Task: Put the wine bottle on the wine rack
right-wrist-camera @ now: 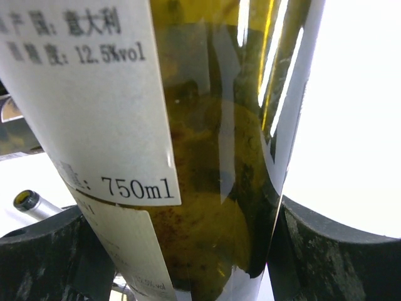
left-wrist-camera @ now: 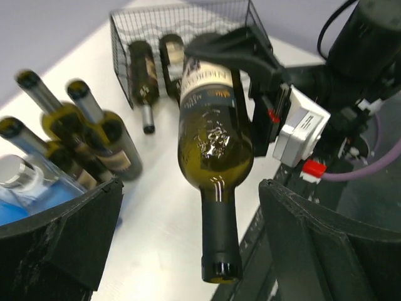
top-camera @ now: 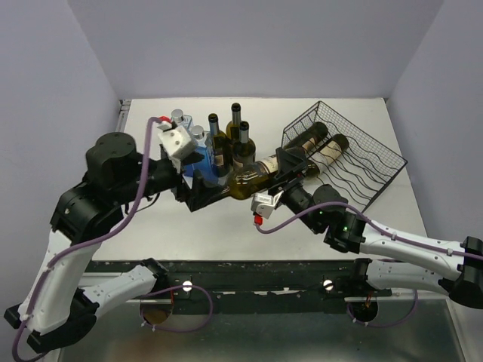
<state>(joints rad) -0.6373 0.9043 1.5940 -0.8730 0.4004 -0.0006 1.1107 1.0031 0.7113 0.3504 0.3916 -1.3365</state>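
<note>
A green wine bottle (top-camera: 253,179) with a pale label hangs level above the table, its body clamped in my right gripper (top-camera: 293,170). In the right wrist view the bottle (right-wrist-camera: 213,188) fills the frame between both fingers (right-wrist-camera: 338,251). Its black-capped neck (left-wrist-camera: 220,238) points toward my left gripper (left-wrist-camera: 191,188), which stands open around it, with its fingers (left-wrist-camera: 313,238) apart from the glass on both sides. The black wire wine rack (top-camera: 370,154) sits at the back right, just beyond the bottle's base. Two bottles (left-wrist-camera: 143,72) lie in its cradles.
Three dark upright bottles (top-camera: 235,136) stand in a cluster behind the left gripper, beside blue-labelled bottles with silver caps (top-camera: 198,134). The right gripper's white camera block (left-wrist-camera: 301,128) is close to the left gripper. Bare table (top-camera: 226,234) lies in front of both grippers.
</note>
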